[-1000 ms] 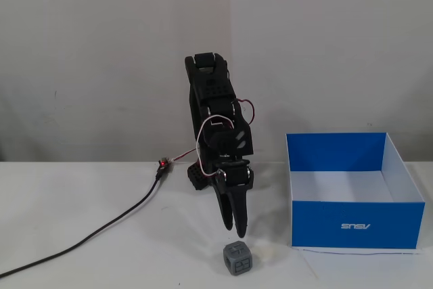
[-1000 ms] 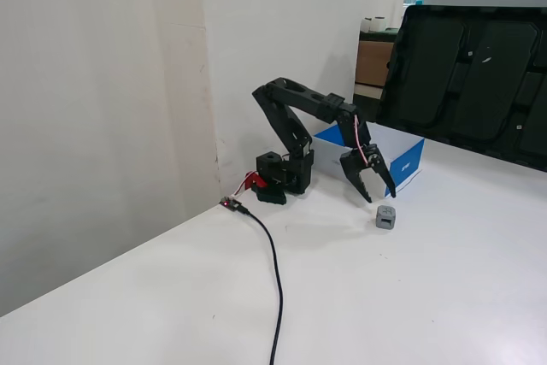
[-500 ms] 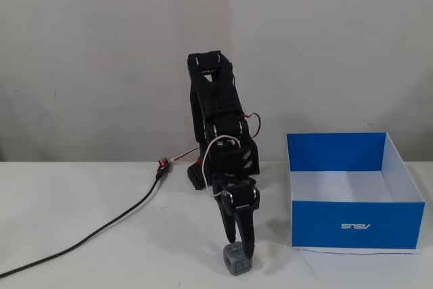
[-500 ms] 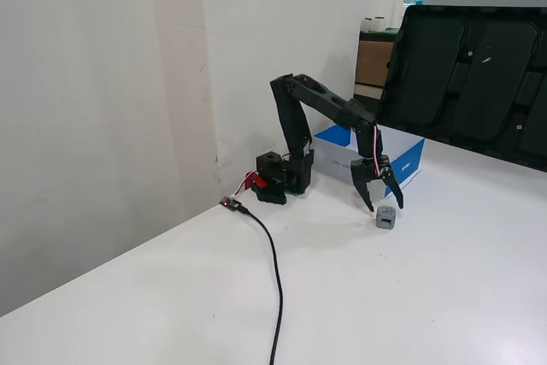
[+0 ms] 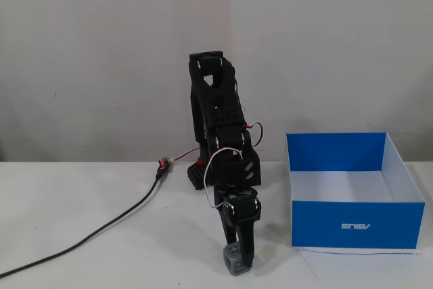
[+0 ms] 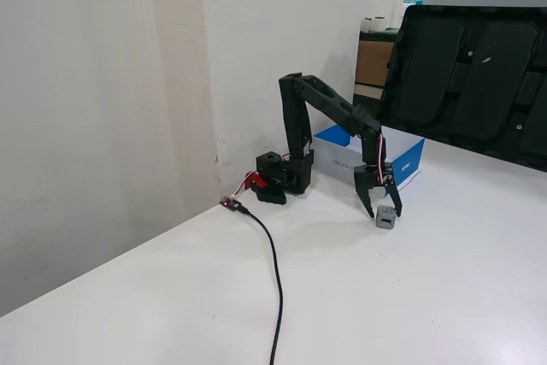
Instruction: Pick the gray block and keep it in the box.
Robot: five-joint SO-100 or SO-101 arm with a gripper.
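Lowered since the earlier frames, the gripper [image 6: 385, 208] now straddles the gray block [image 6: 386, 218], whereas a second ago it hung above and behind the cube. Its jaws are spread: in one fixed view, one finger stands on each side of the block, with no clear contact visible. In the other fixed view the gripper [image 5: 241, 256] hides part of the gray block [image 5: 232, 260], which rests on the white table [image 5: 101, 248] near its front edge in that view. The box [image 5: 354, 225] stands well apart from the block, toward the table's right edge in that view, empty and open-topped. A black cable [image 6: 272, 271] trails across the table, clear of the work area.

Judged risk: the grasp is not yet made. If the fingers close off-centre on the rounded corners, the cube may twist or squirt out sideways. Descending further could press a fingertip onto the table. During transfer, a low carry could strike the box's near wall.
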